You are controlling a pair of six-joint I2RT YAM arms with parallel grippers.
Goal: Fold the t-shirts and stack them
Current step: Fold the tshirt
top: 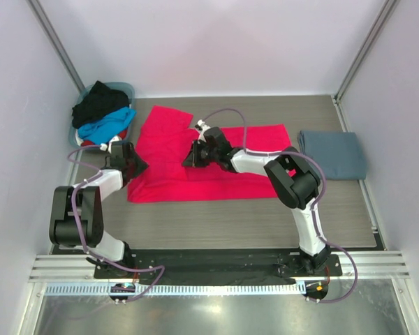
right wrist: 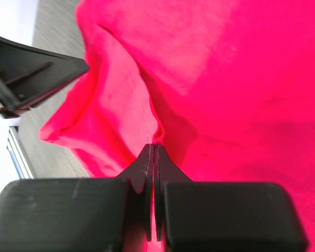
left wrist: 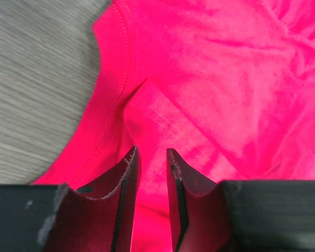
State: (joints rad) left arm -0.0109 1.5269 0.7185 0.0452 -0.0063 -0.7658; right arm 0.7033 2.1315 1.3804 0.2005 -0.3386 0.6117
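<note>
Right gripper [right wrist: 153, 149] pinches the red-pink shirt [top: 167, 178], left gripper [left wrist: 152, 152] narrowly parted over it. Beside it one grey shirt [top: 333, 155] lies folded; heaped shirts [top: 103, 115] wait.

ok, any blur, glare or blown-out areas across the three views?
Top external: even soft light, sharp, no glare on the red-pink t-shirt. Left wrist: stitching and left gripper both crisp. Right wrist: pink oversaturated, folds lose detail, top-left blown white, right gripper dark, featureless.

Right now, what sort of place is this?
Probably a lab robot test cell: plain white panel walls around a grey wood-grain tabletop, a silver aluminium rail at its near edge, a bright red-pink cloth t-shirt laid out.
</note>
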